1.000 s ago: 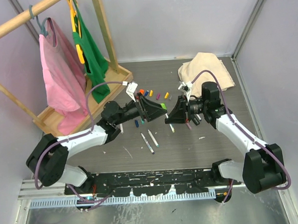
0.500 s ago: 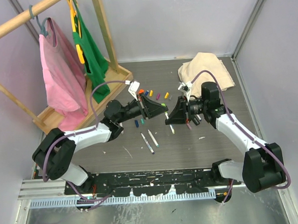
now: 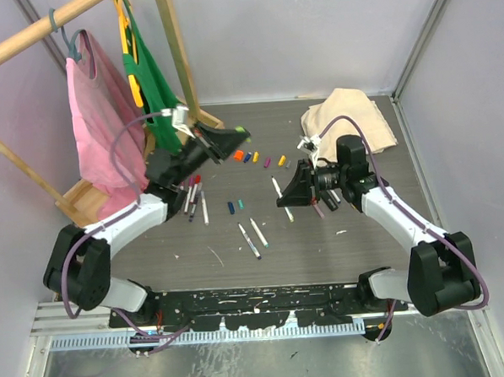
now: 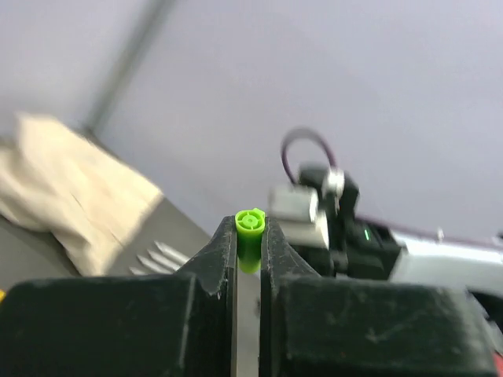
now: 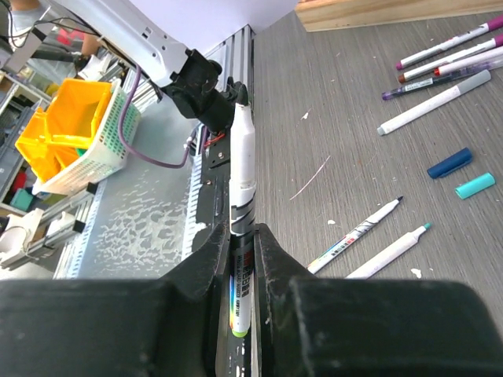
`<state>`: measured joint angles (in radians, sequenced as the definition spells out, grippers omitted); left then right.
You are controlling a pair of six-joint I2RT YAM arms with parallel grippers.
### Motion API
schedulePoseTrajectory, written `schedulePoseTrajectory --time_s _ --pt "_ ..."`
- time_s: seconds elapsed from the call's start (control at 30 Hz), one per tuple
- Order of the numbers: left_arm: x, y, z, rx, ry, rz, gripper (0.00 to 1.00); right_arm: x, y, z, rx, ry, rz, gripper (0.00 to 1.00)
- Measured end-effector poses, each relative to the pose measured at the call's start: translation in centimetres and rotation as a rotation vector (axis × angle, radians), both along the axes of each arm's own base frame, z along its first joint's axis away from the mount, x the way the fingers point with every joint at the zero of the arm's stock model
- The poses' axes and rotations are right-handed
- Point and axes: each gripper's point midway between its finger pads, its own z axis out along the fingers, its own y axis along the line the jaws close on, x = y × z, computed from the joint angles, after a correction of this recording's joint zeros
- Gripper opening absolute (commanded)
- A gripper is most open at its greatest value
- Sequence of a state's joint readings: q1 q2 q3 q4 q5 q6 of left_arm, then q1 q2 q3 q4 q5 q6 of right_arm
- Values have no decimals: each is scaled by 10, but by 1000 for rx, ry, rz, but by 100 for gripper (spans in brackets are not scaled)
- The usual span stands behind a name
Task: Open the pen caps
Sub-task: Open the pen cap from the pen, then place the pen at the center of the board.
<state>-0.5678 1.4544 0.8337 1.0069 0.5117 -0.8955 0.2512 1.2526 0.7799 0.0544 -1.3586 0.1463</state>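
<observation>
My left gripper [image 3: 239, 133] is raised at the back left, near the rack, and is shut on a bright green pen cap [image 4: 250, 223] that pokes out past its fingertips. My right gripper [image 3: 284, 200] is shut on a white-barrelled pen [image 5: 243, 169] whose bare tip points away from the jaws. Loose caps lie in a row on the table: orange [image 3: 238, 155], blue [image 3: 248, 157], yellow [image 3: 282, 160] and pink [image 3: 268, 163]. A dark blue cap [image 5: 449, 162] and a teal cap [image 5: 475, 185] lie nearer the middle.
Two uncapped pens [image 3: 251, 236] lie in front of the arms, and several more pens [image 3: 195, 196] sit under the left arm. A wooden clothes rack [image 3: 90, 195] with pink and green garments stands at the left. A beige cloth [image 3: 350, 120] lies at the back right.
My left gripper shut on the green cap at the tip of the right gripper's pen, then swung back and left with the cap. The right gripper kept the pen and barely moved.
</observation>
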Motion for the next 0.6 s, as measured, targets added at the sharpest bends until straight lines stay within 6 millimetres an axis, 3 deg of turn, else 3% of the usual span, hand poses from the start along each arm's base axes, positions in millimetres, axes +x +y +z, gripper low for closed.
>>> schedulePoseTrajectory --time_s 0.1,0.2,0.3,0.47,0.6 --pt "25 35 42 -69 -81 142 0 -2 1 -1 1 2 12 1" --pt "19 48 66 -100 -139 182 0 -2 3 -4 -10 8 6 1" --pt "10 54 76 -110 -173 205 0 2 5 -13 -47 5 -32 1" --pt "1 67 54 -78 -128 258 0 12 15 -48 -180 27 -119 1" --pt "7 70 13 -18 -22 291 0 20 21 -81 -303 51 -182 2"
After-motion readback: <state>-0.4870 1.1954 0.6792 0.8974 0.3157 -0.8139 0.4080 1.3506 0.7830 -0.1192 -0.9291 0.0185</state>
